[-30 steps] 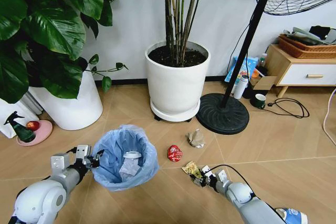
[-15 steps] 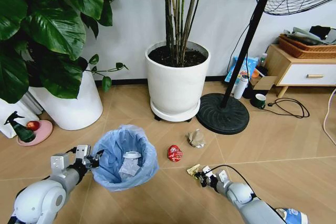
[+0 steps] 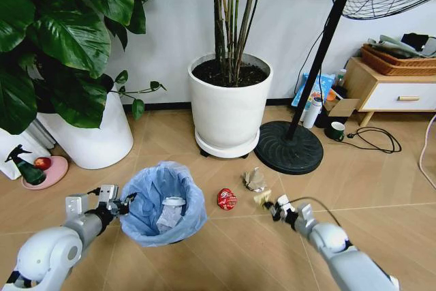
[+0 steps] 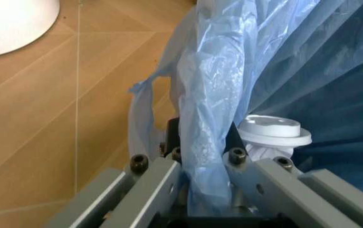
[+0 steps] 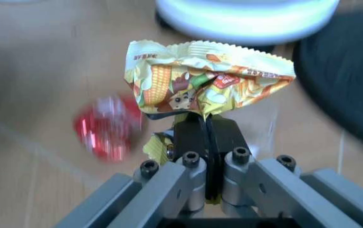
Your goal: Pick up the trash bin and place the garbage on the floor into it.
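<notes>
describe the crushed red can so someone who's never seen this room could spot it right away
Find the big white plant pot at the middle of the wall. On the wooden floor in front of it, right of the blue-lined trash bin, lies the crushed red can. It is the only red litter; the crumpled brown paper nearby is dull.

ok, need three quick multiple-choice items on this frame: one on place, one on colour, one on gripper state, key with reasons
1. Where is the crushed red can?
A. inside the trash bin
B. on the floor between the trash bin and the brown paper
C. in the right gripper

2. What colour is the trash bin's liner?
A. light blue
B. black
C. yellow

3. What is the right gripper holding?
A. nothing, it is open
B. a white tissue
C. the yellow wrapper

Key: 1 B, the red can lies on bare floor, right of the trash bin and left of the brown paper. 2 A, the bag over the rim is light blue where the left gripper clamps it. 3 C, the right gripper is shut on the yellow wrapper.
</notes>
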